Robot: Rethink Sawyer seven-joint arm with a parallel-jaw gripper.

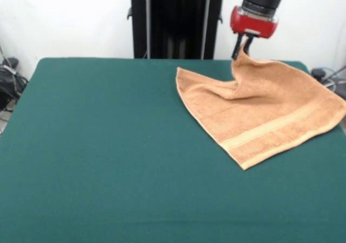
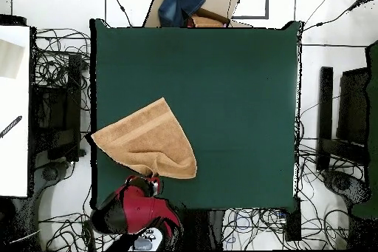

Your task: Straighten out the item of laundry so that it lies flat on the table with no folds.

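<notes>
a: why is the towel point(image 1: 259, 110) peaked at the desk's point(image 1: 108, 146) far right corner?
b: the gripper point(image 1: 241, 49) is pinching its edge, lifted so the rest drapes and folds can pull out.

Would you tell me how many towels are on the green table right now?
1. The towel lies near the table edge closest to the robot, one edge lifted by the claw.
</notes>
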